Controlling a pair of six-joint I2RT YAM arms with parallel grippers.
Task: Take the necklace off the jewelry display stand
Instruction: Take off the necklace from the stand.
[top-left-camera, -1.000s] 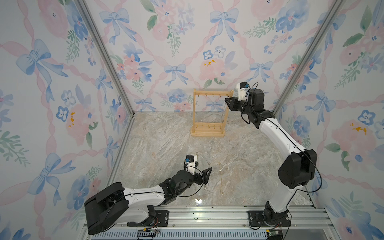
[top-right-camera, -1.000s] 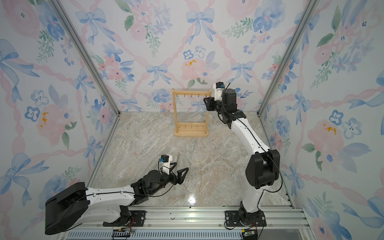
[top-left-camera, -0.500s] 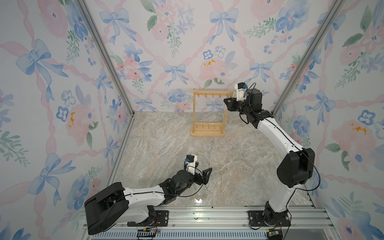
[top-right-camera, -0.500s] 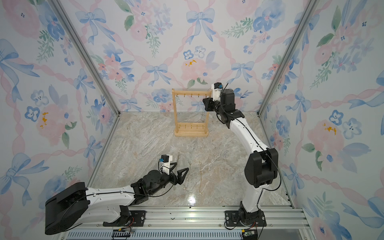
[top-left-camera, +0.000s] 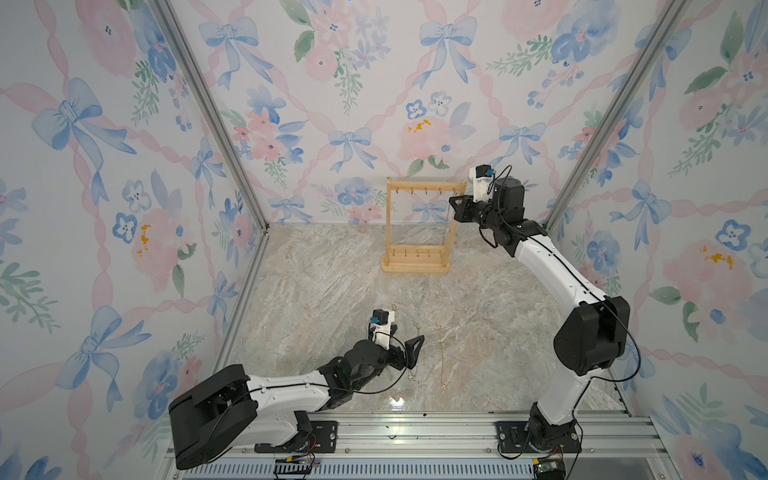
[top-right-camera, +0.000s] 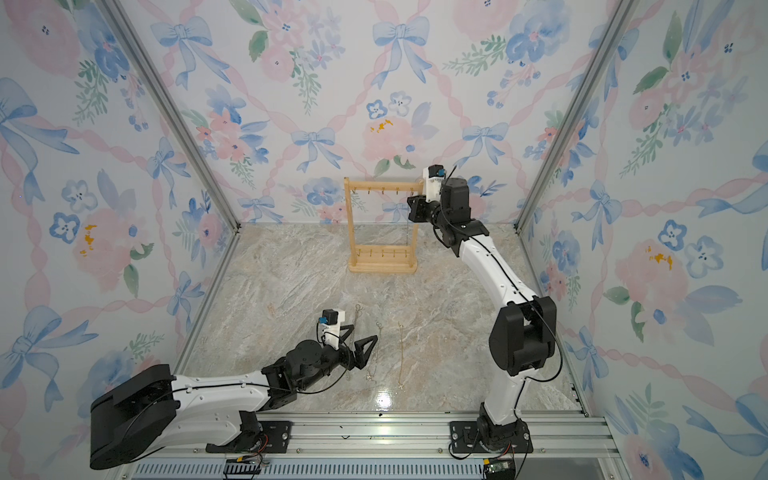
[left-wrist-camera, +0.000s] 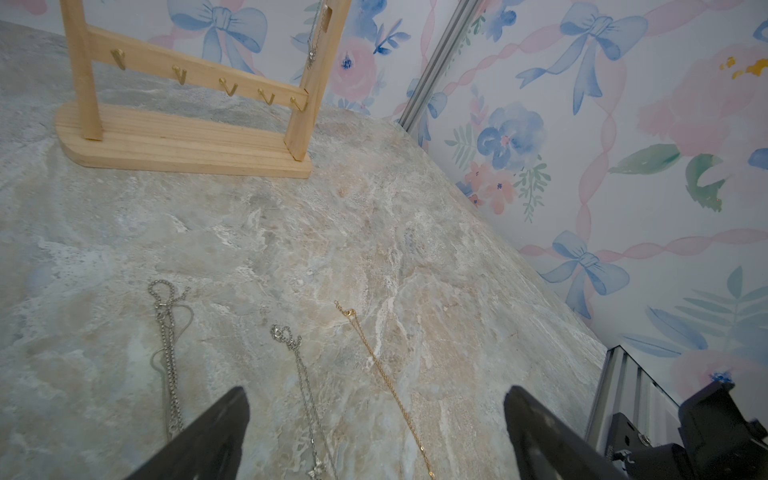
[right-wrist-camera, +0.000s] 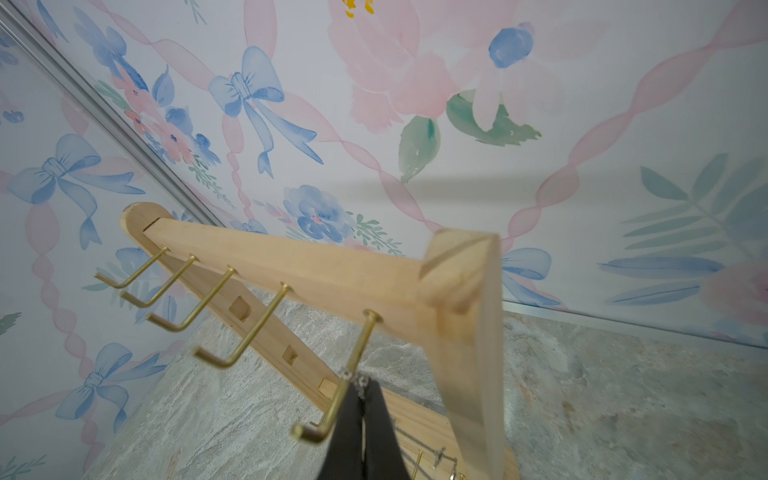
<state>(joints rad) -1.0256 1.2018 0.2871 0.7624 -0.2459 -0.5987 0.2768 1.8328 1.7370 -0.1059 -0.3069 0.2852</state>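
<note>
The right arm (top-left-camera: 548, 266) has brought its wrist closer to the light pine jewelry display stand (top-left-camera: 415, 266) at the upper centre of both top views. Its black jaws, parted a second ago, are now pressed together, apparently pinching the thin silver necklace (right-wrist-camera: 353, 376) just under the end brass hook (right-wrist-camera: 357, 353) of the top bar, low centre in the right wrist view. The chain is not yet off that hook, so the grip looks made and the lift-off remains. The left arm (top-left-camera: 286, 392) keeps its jaws spread wide, low in the frame, over three loose chains (left-wrist-camera: 303, 374) on the marble-patterned desk (left-wrist-camera: 374, 228)
</note>
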